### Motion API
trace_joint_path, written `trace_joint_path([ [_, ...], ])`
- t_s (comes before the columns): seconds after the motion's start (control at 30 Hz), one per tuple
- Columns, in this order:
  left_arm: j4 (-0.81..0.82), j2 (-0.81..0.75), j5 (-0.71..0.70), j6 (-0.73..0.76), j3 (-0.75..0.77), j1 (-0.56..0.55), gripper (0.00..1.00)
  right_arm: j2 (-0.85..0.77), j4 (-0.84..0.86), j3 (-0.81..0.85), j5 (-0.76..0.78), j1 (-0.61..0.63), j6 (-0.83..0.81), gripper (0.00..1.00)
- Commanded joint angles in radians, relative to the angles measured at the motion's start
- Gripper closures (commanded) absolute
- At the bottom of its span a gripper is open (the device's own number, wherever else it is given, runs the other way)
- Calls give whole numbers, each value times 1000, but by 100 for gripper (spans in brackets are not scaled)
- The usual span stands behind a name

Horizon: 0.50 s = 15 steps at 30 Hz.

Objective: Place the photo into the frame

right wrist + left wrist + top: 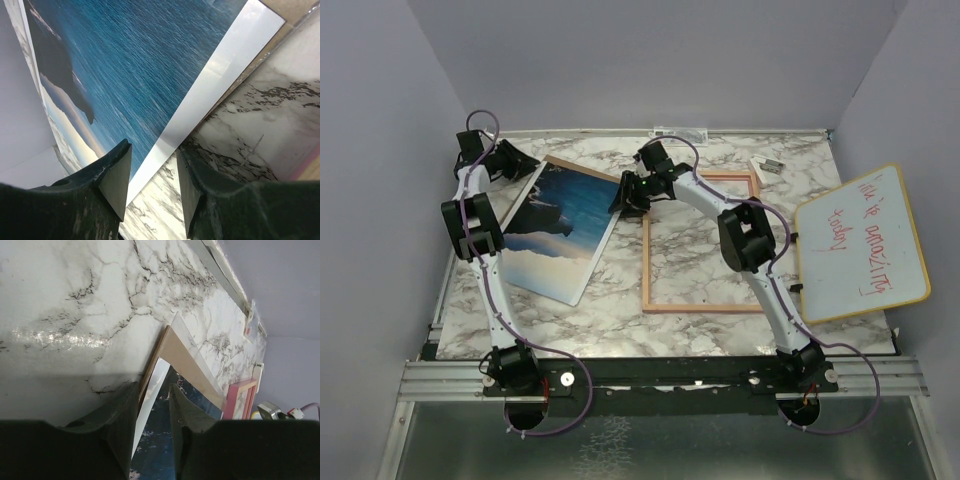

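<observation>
A marbled table sat boxed in by plain grey walls, with a whiteboard lying at its right side. The photo lay face up and tilted on the left half of the table, on top of a brown backing board. The frame lay flat just to its right, with marble showing through its opening. The left gripper was down at the photo's far left corner and the right gripper at its far right corner. In both wrist views the fingers stood parted, with the photo's white border running through the gap, so neither had clamped anything.

The step in hand looked like taking hold of the print at those two corners. To do it well, each gripper would need to catch only the paper and not the board beneath. It would need to bite on the white border rather than deep into the picture, and close gently so the sheet did not crease. Both arms would then have to lift and carry together, keeping the print flat without pulling it, and square its edges with the frame before lowering.
</observation>
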Motion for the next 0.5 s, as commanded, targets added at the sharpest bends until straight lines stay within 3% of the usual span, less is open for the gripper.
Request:
trace_joint_path([
  [0.0, -78, -37, 42, 75, -127, -22, 67, 34, -53, -62, -10, 6, -22, 53],
  [0.2, -92, -115, -14, 148, -249, -21, 69, -93, -53, -151, 41, 5, -89, 55],
  [0.33, -145, -162, -123, 197, -235, -20, 69, -116, -111, -35, 177, -8, -103, 52],
  [0.47, -210, -222, -255, 255, -210, -20, 53, -87, -162, 66, 329, -31, -102, 44],
])
